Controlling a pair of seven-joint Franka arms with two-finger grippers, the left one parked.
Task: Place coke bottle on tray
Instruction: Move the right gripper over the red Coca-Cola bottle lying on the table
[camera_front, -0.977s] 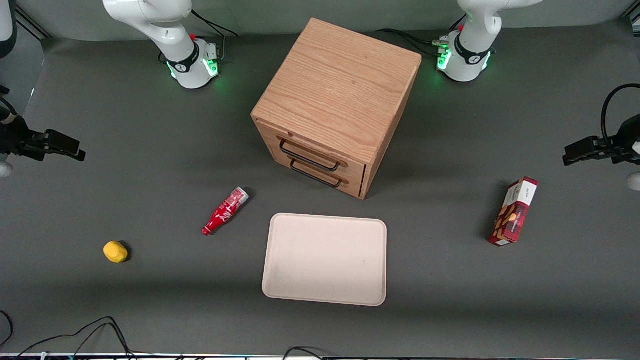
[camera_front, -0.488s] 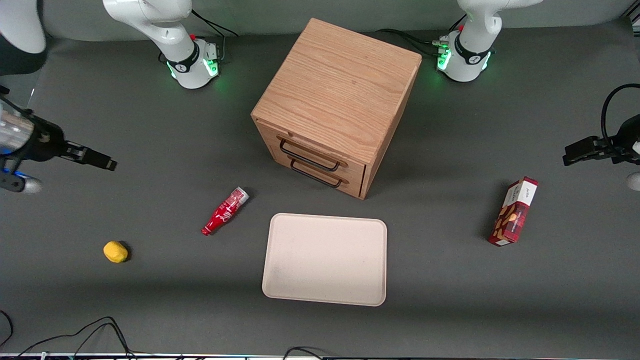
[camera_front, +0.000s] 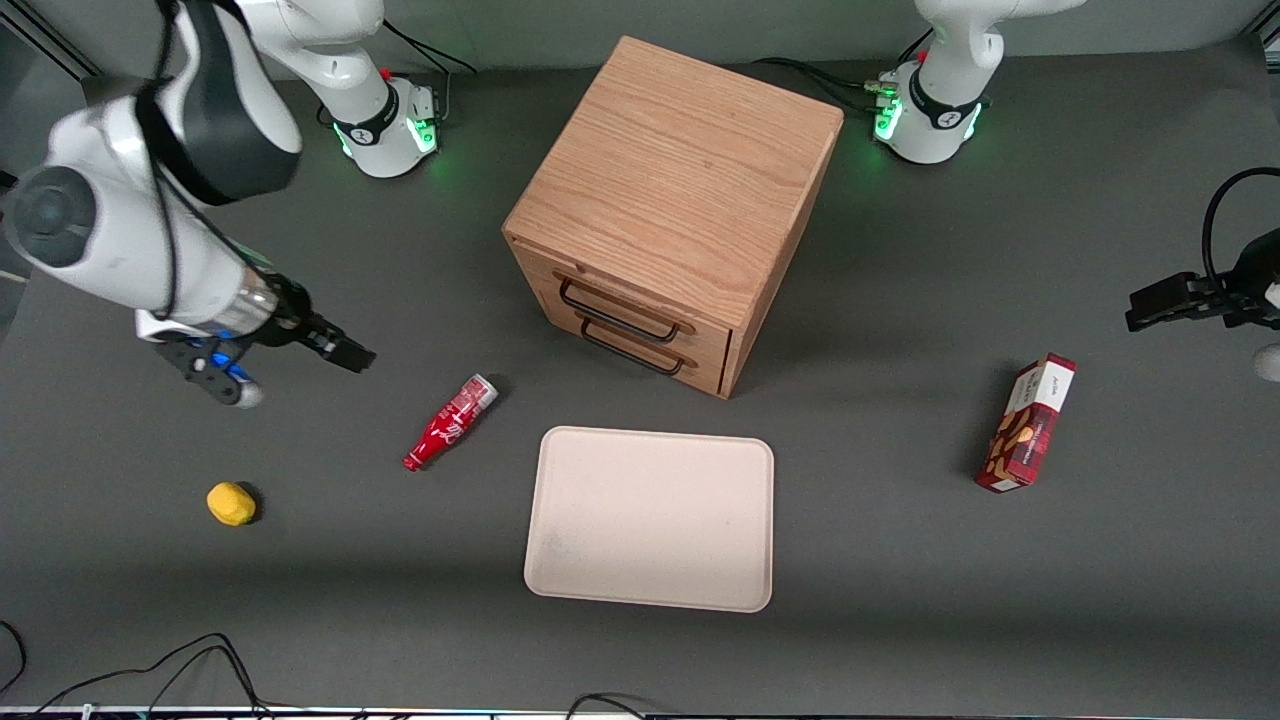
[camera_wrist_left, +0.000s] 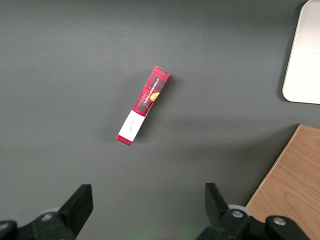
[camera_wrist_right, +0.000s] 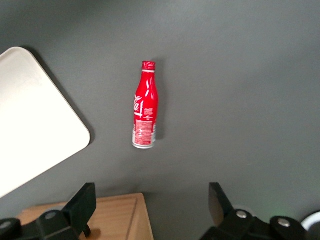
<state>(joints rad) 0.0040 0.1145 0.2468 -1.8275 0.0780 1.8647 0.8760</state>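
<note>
Red bottle (camera_front: 450, 421), white script, silvery base: lying on its side on the grey table (camera_front: 300, 600), beside the tray (camera_front: 650, 518) but not touching it, toward the working arm's end. Neck points toward the front camera; base points toward the cabinet (camera_front: 672, 205).

Beige-pink tray: flat on the table, in front of the cabinet's drawers, nothing on it.

Gripper (camera_front: 345, 353): held above the table, farther from the front camera than the bottle and apart from it. In the right wrist view its fingers (camera_wrist_right: 84, 204) stand spread wide, with nothing between them; the bottle (camera_wrist_right: 144, 108) lies in plain sight past them.

Wooden cabinet: two drawers with black handles (camera_front: 620, 313), both closed, mid-table.

Yellow lemon (camera_front: 231, 503): on the table, well apart from the bottle, nearer the front camera, toward the working arm's end.

Red snack box (camera_front: 1026, 423): lying on the table toward the parked arm's end, well apart from the tray.
</note>
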